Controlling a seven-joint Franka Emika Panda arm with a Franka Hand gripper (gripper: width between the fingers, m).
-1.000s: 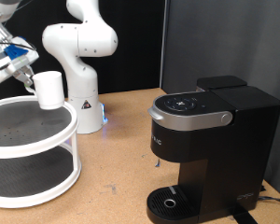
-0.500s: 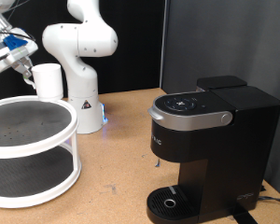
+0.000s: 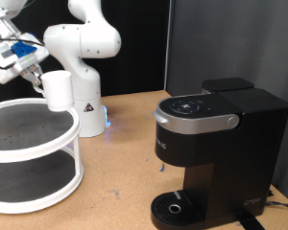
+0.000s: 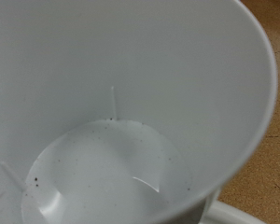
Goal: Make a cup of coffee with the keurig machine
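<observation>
White cup (image 3: 58,90): airborne above the two-tier stand (image 3: 29,144), exterior view's left; wrist view shows only its speckled inside.
Gripper (image 3: 36,80): jaws clamped on the cup.
Coffee machine (image 3: 216,153): on wooden counter (image 3: 120,168), exterior view's right, lid down.

White arm reaching to the exterior view's upper left, gripper (image 3: 36,80) raised, fingers closed on something.
</observation>
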